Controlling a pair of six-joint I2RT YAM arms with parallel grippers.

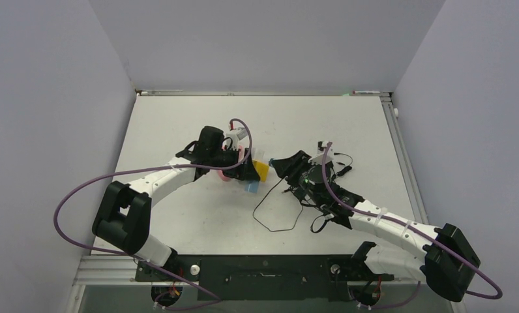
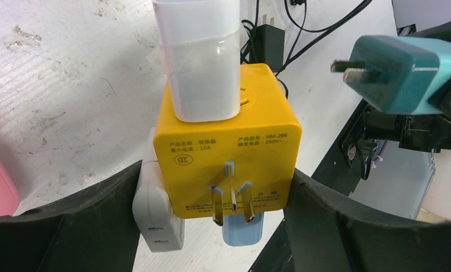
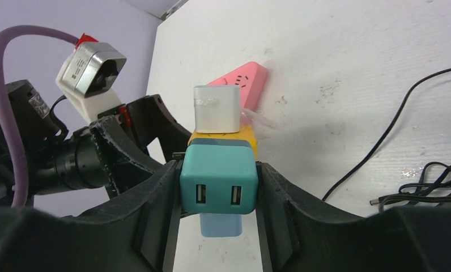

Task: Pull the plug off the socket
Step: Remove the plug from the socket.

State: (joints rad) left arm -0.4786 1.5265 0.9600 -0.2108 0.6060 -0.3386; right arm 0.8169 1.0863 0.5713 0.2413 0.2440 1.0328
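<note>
A yellow socket cube (image 2: pixel 229 153) is clamped in my left gripper (image 2: pixel 217 209), which is shut on it; one finger presses the white charger (image 2: pixel 155 209) plugged into its side. A white plug (image 2: pixel 200 62) sits in its top face and a light blue plug (image 2: pixel 243 229) in its underside. My right gripper (image 3: pixel 218 192) is shut on a teal USB plug (image 3: pixel 218 178). In the left wrist view the teal plug (image 2: pixel 393 73) hangs apart from the cube, its two prongs bare. From above, the two grippers (image 1: pixel 244 166) (image 1: pixel 283 166) face each other at the table's middle.
A pink power strip (image 3: pixel 246 85) lies on the table left of the cube. A thin black cable (image 1: pixel 276 208) loops toward the near edge. A black adapter with tangled cord (image 1: pixel 338 166) lies behind the right arm.
</note>
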